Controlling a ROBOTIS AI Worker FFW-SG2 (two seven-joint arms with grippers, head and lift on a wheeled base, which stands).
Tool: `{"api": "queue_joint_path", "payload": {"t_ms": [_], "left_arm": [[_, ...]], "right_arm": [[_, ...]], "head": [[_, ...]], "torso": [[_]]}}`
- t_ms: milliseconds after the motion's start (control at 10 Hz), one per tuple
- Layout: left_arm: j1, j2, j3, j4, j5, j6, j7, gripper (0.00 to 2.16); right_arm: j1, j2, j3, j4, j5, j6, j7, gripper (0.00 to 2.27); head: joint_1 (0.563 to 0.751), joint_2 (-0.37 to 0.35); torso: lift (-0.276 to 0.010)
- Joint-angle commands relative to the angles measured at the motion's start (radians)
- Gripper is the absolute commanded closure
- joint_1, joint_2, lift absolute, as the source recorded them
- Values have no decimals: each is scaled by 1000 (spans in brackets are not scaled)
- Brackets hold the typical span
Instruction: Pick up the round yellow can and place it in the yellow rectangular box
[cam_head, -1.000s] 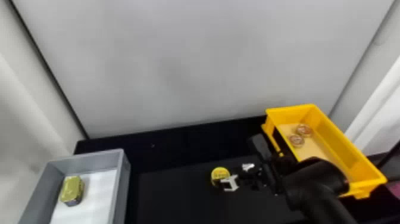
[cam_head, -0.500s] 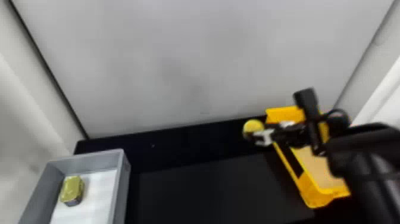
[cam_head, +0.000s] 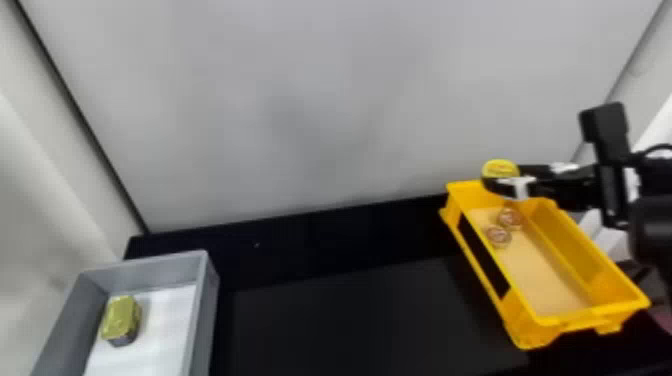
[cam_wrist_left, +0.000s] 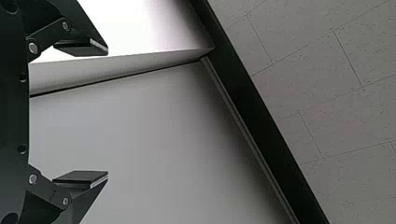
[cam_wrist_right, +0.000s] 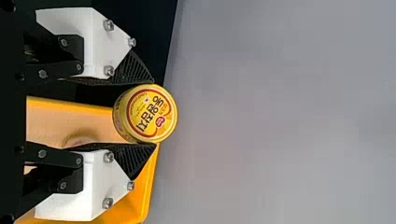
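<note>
In the head view my right gripper is above the far end of the yellow rectangular box, shut on the round yellow can. The right wrist view has the can pinched between the two tips of my right gripper, with the box rim beyond them. Two small round cans lie inside the box toward its far end. My left gripper stands open with nothing between its fingers, facing up toward the ceiling in the left wrist view.
A grey box with a rectangular gold can in it stands at the left on the black table. Behind the table rises a grey wall panel.
The right gripper has lifted the round yellow can off the table and carried it right and away from the robot, to over the box's far end. The gold can has stayed put.
</note>
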Motion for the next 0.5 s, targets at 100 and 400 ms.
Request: {"api": "queue_joint_path", "payload": {"t_ms": [100,400], "left_arm": [[0,1,5,-4,-2,2,-3,314],[-17,0,-4,-3,-4,-6,-8,314]], "right_arm": [[14,-52,-122,57,0,-31,-17,697],[-18,-97,-198,267,-60,-137,-22,697]], "head": [[740,18],[740,18]], "torso": [[0],[0]]}}
